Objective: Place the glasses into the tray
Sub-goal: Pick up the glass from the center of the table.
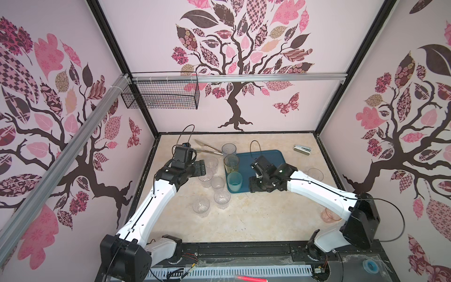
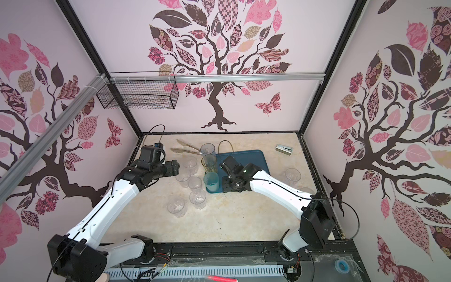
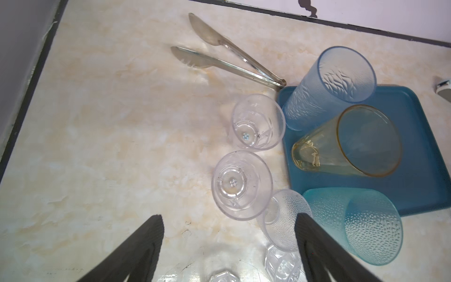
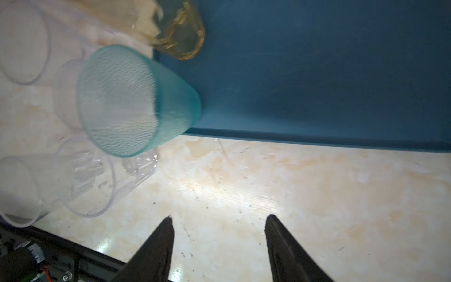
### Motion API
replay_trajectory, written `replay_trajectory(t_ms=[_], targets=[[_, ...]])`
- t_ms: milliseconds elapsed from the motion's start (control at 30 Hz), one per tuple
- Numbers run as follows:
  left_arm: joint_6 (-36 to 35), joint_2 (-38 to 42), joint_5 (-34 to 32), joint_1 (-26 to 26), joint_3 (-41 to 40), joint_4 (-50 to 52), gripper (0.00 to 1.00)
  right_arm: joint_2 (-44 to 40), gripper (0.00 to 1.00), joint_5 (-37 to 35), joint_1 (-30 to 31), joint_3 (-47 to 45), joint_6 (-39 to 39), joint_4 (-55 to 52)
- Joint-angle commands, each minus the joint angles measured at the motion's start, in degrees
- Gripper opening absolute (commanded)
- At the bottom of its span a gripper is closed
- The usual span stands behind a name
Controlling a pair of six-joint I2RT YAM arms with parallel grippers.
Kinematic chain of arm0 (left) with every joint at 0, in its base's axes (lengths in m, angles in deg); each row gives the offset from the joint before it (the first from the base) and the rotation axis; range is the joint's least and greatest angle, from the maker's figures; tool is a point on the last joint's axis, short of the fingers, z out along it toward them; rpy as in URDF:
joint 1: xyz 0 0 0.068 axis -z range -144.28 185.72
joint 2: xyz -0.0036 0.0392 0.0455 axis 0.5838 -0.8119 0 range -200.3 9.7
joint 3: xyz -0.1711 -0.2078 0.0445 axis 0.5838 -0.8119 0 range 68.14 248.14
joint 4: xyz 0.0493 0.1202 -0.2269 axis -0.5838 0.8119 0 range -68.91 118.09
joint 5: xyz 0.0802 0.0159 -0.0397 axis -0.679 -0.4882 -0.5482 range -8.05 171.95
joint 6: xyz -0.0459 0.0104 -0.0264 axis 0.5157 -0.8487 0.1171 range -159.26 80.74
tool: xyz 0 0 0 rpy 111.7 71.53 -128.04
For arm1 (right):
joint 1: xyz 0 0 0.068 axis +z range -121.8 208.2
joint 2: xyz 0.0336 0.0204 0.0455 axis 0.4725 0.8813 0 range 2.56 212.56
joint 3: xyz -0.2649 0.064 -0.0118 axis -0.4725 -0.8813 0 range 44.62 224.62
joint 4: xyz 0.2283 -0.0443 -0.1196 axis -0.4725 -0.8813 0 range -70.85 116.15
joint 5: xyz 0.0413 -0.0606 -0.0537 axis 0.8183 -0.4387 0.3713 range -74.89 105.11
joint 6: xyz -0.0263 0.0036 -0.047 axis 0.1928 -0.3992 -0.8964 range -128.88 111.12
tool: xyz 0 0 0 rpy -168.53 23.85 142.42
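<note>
Lying toward the far middle of the pale marbled tabletop (image 1: 244, 219), the flat dark teal-blue plastic tray (image 1: 271, 156) is holding tumblers in a row along its left edge. By my reading, that is keeping the rest of its floor free.

Standing upright there are the tall blue-grey frosted glass (image 1: 229, 149) at the far corner, the amber see-through glass (image 1: 231, 163) in the middle and the teal-green dimpled glass (image 1: 234, 182) at the near corner.

The left gripper (image 3: 229, 217) is hovering with its jaws spread wide and nothing between them, above the cluster of short clear faceted glasses (image 1: 222, 199) standing on the table just left of the tray. That spread looks meant for straddling one rim. The right gripper (image 4: 219, 216) is hanging over the table just beside the tray's near rim, jaws parted and empty, near the teal-green glass but apart from it.

One more short clear glass (image 1: 315, 173) is standing right of the tray, and a pinkish frosted glass (image 1: 328, 216) is peeking out from under the right arm — both are off the tray.

The metal tongs (image 1: 207, 148) at the far left and the white stapler (image 1: 302, 149) at the far right are lying outside the job.

No brand or writing is showing on tray or glasses; the stapler is too small to read.
</note>
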Motion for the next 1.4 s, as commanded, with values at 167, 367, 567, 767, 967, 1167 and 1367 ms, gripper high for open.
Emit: replay_trajectory(t_ms=[167,367,567,767,967,1167,1367], targets=[[-0.59,0.66,2.08,-0.15,-3.05,0.57,0.89,10.63,0.57,1.64,8.17,9.01,0.65,-1.33],[-1.74,1.21,2.97,-0.14,-2.55,1.69,0.89,16.54,0.5,3.35,8.33,12.9,1.16,-0.56],[-1.78,2.19,4.05,-0.15,-3.7,0.89,0.89,21.03,0.4,3.2,8.84,14.88,2.28,0.72],[-1.78,2.29,4.43,-0.13,-4.5,0.23,0.89,24.33,0.29,0.92,10.61,17.21,2.09,-0.86],[-1.74,1.74,4.88,-0.15,-3.62,0.53,0.88,24.17,0.17,0.45,10.88,17.14,2.0,-2.14],[-1.65,1.7,4.45,-0.13,-2.47,1.63,0.88,21.22,0.1,-0.23,10.88,14.83,0.16,-4.25],[-1.5,1.55,3.95,-0.15,-1.59,2.41,0.87,15.3,0.04,0.97,10.88,12.97,-2.85,-6.11]])
